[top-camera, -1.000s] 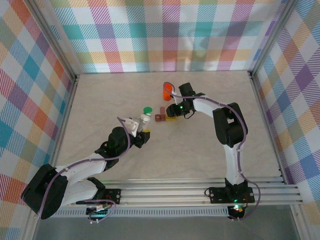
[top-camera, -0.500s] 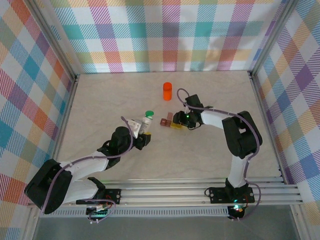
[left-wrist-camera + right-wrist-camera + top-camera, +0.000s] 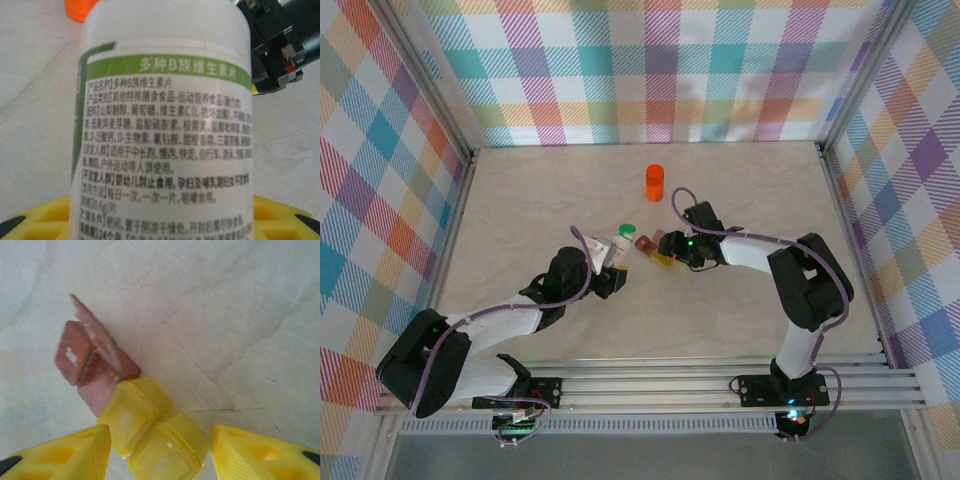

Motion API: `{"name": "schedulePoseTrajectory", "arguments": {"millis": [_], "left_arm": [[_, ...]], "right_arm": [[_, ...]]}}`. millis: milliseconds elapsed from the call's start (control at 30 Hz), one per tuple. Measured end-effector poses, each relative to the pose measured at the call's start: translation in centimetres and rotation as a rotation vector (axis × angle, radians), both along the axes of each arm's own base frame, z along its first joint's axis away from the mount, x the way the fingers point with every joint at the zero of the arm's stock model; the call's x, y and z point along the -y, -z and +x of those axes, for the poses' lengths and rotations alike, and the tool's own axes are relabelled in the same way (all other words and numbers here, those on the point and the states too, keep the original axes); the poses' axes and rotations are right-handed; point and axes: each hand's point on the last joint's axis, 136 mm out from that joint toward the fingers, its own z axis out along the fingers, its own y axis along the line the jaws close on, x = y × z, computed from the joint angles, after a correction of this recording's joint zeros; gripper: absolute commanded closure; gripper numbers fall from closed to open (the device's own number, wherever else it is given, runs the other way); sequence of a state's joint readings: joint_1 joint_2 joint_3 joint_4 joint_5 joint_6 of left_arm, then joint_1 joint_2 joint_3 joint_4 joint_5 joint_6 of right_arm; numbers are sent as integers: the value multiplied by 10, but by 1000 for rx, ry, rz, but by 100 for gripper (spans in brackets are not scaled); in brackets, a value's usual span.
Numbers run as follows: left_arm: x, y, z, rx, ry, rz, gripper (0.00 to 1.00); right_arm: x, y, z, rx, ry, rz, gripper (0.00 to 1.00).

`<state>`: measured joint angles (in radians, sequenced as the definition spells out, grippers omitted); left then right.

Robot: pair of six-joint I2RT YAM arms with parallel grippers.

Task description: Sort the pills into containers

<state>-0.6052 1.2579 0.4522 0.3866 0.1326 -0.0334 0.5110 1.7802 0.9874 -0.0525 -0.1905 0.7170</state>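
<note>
My left gripper (image 3: 609, 256) is shut on a white bottle (image 3: 617, 244) with a green cap (image 3: 627, 230), tilted toward the table's middle. In the left wrist view the bottle's green-banded label (image 3: 165, 130) fills most of the picture between my yellow fingers (image 3: 282, 220). A small pill box lies just right of it, with a red compartment (image 3: 645, 242) whose lid (image 3: 97, 332) stands up and two yellow compartments (image 3: 155, 435). My right gripper (image 3: 159, 452) is open and straddles the yellow compartments, with a gap on each side. The pills are hidden.
An orange container (image 3: 654, 182) stands upright behind the pill box, apart from both grippers; its base shows in the left wrist view (image 3: 80, 9). Checked walls enclose the table (image 3: 740, 310) on three sides. The right arm's black wrist (image 3: 280, 45) is close to the bottle.
The right gripper has turned the pill box by the yellow compartments and widened its jaws. The left gripper has moved the bottle only slightly right, toward the pill box.
</note>
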Motion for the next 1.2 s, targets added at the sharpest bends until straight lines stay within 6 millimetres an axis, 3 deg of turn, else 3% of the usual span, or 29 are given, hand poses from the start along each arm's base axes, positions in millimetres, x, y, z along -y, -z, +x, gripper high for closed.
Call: {"name": "schedulePoseTrajectory", "arguments": {"millis": [167, 433, 533, 833, 1200], "left_arm": [[8, -1, 0, -34, 42, 26, 100], [16, 2, 5, -95, 87, 94, 100], [18, 8, 9, -124, 99, 132, 100], [21, 33, 22, -222, 111, 268, 100], [22, 52, 39, -341, 102, 405, 100]], "right_arm": [[4, -25, -1, 63, -43, -9, 43], [20, -92, -7, 249, -113, -24, 41], [30, -106, -17, 313, -112, -31, 40], [62, -99, -42, 380, -64, -95, 38], [61, -115, -39, 442, -52, -70, 38]]}}
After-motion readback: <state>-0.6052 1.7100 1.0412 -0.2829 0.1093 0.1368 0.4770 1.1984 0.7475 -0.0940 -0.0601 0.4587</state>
